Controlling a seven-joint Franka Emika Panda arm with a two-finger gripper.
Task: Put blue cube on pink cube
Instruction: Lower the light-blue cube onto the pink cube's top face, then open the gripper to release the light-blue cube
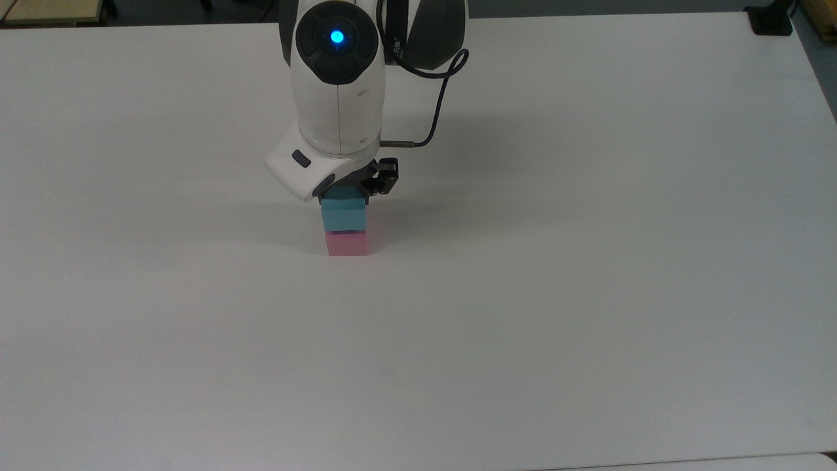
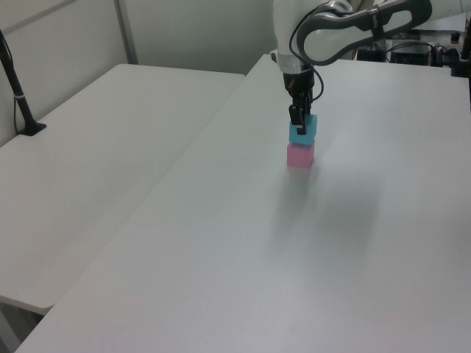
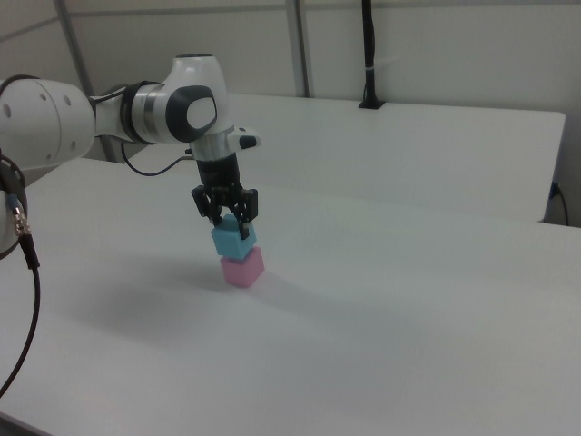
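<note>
1. The blue cube (image 3: pixel 234 241) sits on top of the pink cube (image 3: pixel 242 267), near the middle of the white table (image 1: pixel 588 294), with the arm (image 1: pixel 337 85) reaching straight down over the pair.

2. The gripper (image 3: pixel 226 218) comes from directly above, which I take to be the reason for the upright pose: a straight drop lets the blue cube land flat instead of tipping off an edge.

3. The fingers (image 3: pixel 244 216) are closed on the blue cube, pinching its upper part from two opposite sides, as the right view shows best.

4. So the blue cube lies between the fingers and mostly below them; its lower half sticks out beneath the tips, which leaves the pink cube free of any contact with the gripper.

5. In the top view the blue cube (image 1: pixel 342 214) sits slightly toward the top view's left of the pink cube (image 1: pixel 348 244), and in the right view it looks a little turned relative to it.

6. Whether the two faces are fully pressed together or a thin gap remains, I cannot quite tell from where I stand; they look to be touching.

7. My guess is that letting go is all that is left, and the small offset should not topple the stack.
</note>
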